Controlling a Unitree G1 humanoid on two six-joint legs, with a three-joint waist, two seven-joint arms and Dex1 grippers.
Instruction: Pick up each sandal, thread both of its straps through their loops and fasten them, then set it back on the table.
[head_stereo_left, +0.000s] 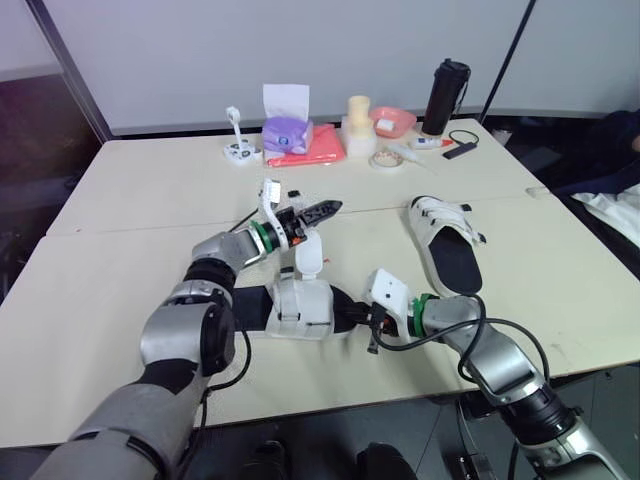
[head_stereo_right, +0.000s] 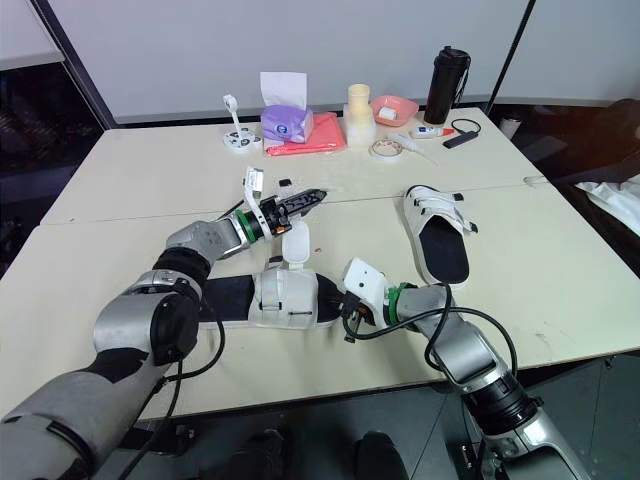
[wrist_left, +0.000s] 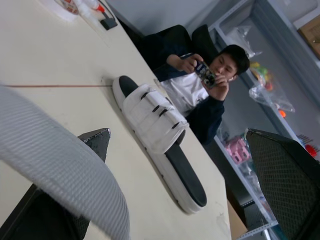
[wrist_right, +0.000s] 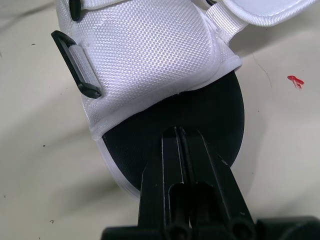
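One sandal lay flat on the cream surface, near the front edge and about midway across, its length running left to right. Its white upper sat over the middle of the black insole, and one white strap stood up from the far side of the upper, unfastened. A black loop showed on the side of the upper with nothing threaded through it.

The right tool met the right end of this sandal, its two black fingers pressed together with the tips resting on the insole. That arm came in from the near right corner, elbow bent past the surface's edge, forearm low and pointing left.

The left tool hung in the air just beyond the raised strap, aimed right and slightly away. In the wrist view its fingers stood well apart, with the strap's webbing lying close beside one of them and not gripped. The left arm stretched forward from the near left, the wrist lifted above the sandal.

The second sandal rested to the right and farther off, apart from both arms, straps laid across its upper.

Along the far edge stood a black bottle, a pink bowl, a tape roll and a red cloth.
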